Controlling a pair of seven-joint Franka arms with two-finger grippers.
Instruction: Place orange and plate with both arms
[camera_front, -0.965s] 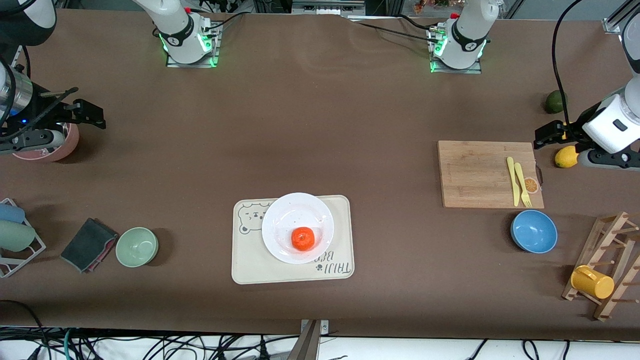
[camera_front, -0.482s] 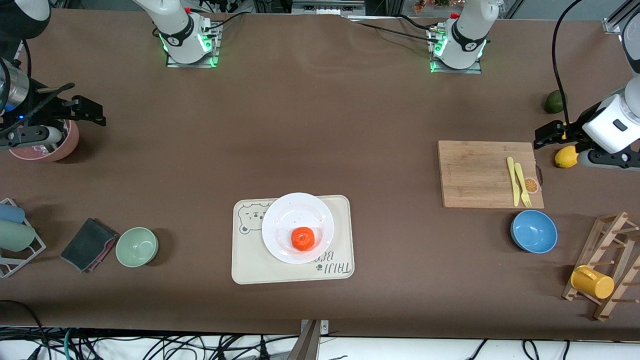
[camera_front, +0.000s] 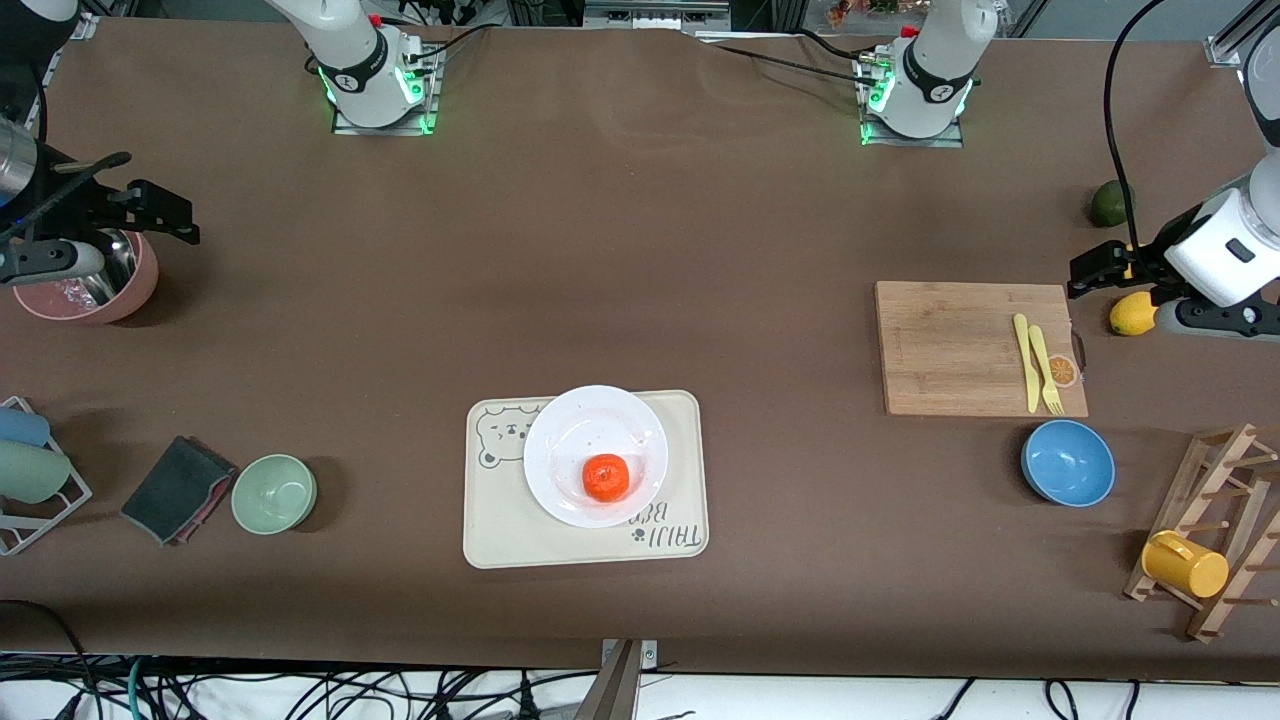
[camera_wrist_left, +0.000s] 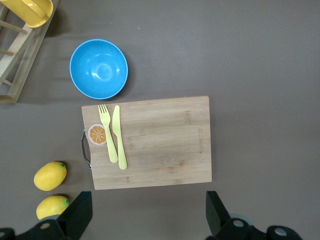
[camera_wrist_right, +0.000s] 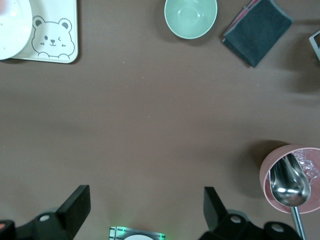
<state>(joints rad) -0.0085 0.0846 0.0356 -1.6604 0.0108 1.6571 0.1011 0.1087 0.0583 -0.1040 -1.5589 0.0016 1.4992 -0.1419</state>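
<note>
Inspector: Round white plate (camera_front: 595, 455)?
Clerk: On the cream bear-print tray (camera_front: 584, 478), well apart from both jaws.
Inspector: Small bright orange (camera_front: 606, 477)?
Clerk: On that plate.
Inspector: Left gripper (camera_wrist_left: 145, 220), right gripper (camera_wrist_right: 142, 214)?
Clerk: Both wide open, empty, aloft at their own table ends.

Table cover (camera_front: 640, 250): matt brown, smooth. Plate (camera_front: 560, 440): glossy white. Orange (camera_front: 606, 477): dimpled, slightly shiny skin. Tray (camera_front: 500, 530): matt cream. Cutting board (camera_front: 950, 350): grained wood. Blue bowl (camera_front: 1068, 463): glossy. Ladle (camera_wrist_right: 290, 181) in the pink bowl (camera_front: 135, 290): polished metal. Dark cloth (camera_front: 178, 488): folded, matt.
</note>
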